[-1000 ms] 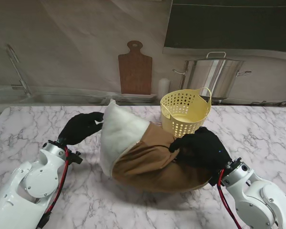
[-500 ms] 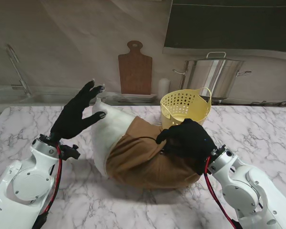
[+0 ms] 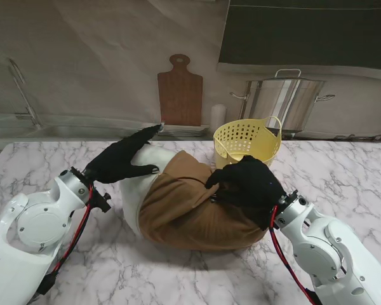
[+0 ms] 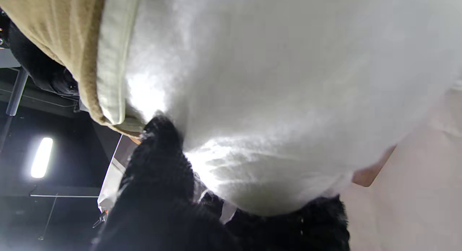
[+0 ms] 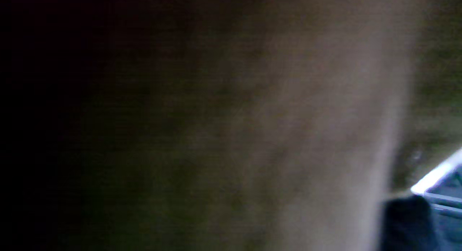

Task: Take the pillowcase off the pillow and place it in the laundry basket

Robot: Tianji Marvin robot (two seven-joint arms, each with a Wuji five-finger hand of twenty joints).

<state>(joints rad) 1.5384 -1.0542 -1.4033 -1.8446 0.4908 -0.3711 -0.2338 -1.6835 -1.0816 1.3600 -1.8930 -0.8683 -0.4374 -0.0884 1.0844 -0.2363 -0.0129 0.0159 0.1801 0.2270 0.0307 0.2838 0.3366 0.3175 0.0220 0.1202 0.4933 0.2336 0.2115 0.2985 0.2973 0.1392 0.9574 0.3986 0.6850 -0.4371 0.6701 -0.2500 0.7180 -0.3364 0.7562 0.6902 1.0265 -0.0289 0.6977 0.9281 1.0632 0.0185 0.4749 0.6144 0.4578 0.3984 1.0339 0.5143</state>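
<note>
Right hand (image 3: pixel 246 185) has its fingers clenched on the brown pillowcase (image 3: pixel 190 213). Left hand (image 3: pixel 122 161) rests spread on the white pillow (image 3: pixel 141 190), grasping nothing, with the basket (image 3: pixel 246 147) to its right.

The place was a kitchen, or a set dressed as one. A white marble-patterned countertop (image 3: pixel 44 165) ran the width of the stand view. Against the back wall leaned a wooden cutting board (image 3: pixel 180 93) with a hole in its handle, and to its right stood a large lidded stainless-steel stockpot (image 3: pixel 286 100). At the far left a curved metal faucet (image 3: pixel 24 94) rose over a sink basin (image 3: pixel 76 131).
</note>
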